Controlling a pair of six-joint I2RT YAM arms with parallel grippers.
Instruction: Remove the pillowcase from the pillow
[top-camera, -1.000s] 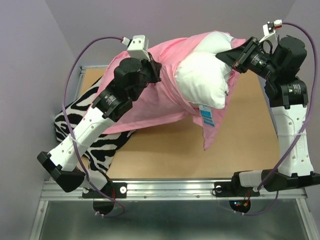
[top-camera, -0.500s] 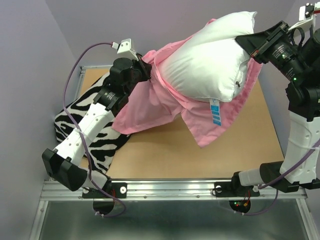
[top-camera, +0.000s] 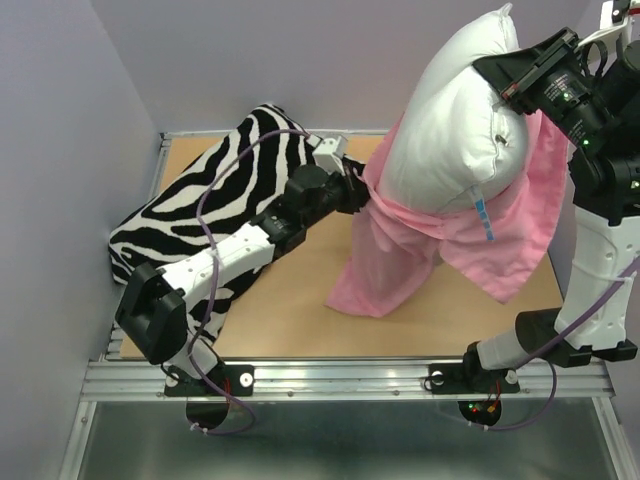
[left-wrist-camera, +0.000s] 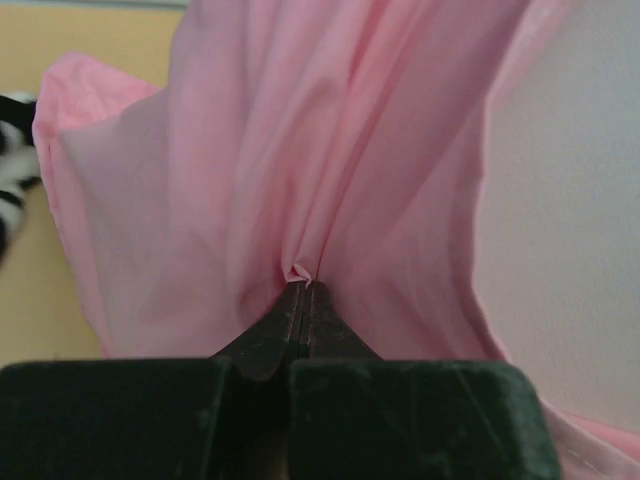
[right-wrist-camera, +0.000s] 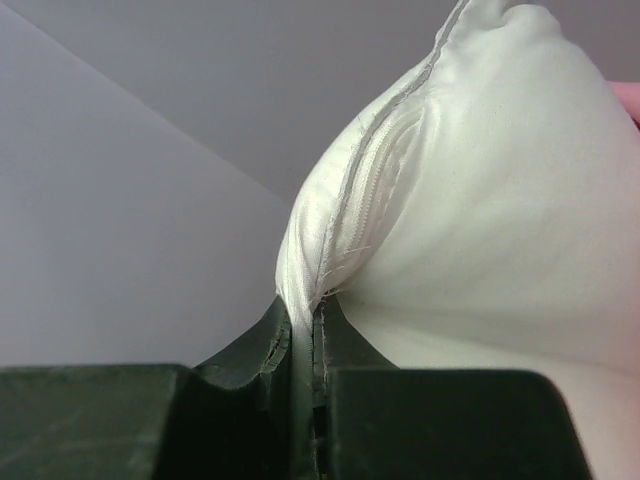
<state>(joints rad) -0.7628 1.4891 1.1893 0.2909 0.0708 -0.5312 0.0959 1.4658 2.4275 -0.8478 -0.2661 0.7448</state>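
Observation:
The white pillow (top-camera: 455, 120) is held high at the right, most of it bare, its blue-and-white tag (top-camera: 482, 215) hanging down. My right gripper (top-camera: 500, 85) is shut on the pillow's seamed edge (right-wrist-camera: 330, 250). The pink pillowcase (top-camera: 400, 255) wraps only the pillow's lower part and hangs down to the table. My left gripper (top-camera: 362, 188) is shut on a gathered fold of the pillowcase (left-wrist-camera: 300, 200), low at the pillow's left side. In the left wrist view the white pillow (left-wrist-camera: 570, 200) shows at the right.
A black-and-white zebra-striped cloth (top-camera: 215, 200) lies across the left of the wooden table (top-camera: 290, 320), under my left arm. Purple walls close in at the back and both sides. A metal rail (top-camera: 340, 375) runs along the near edge.
My right gripper lifted the pillow up and to the right. My left gripper moved right and down with the pillowcase, sliding it off most of the pillow and uncovering the zebra cloth.

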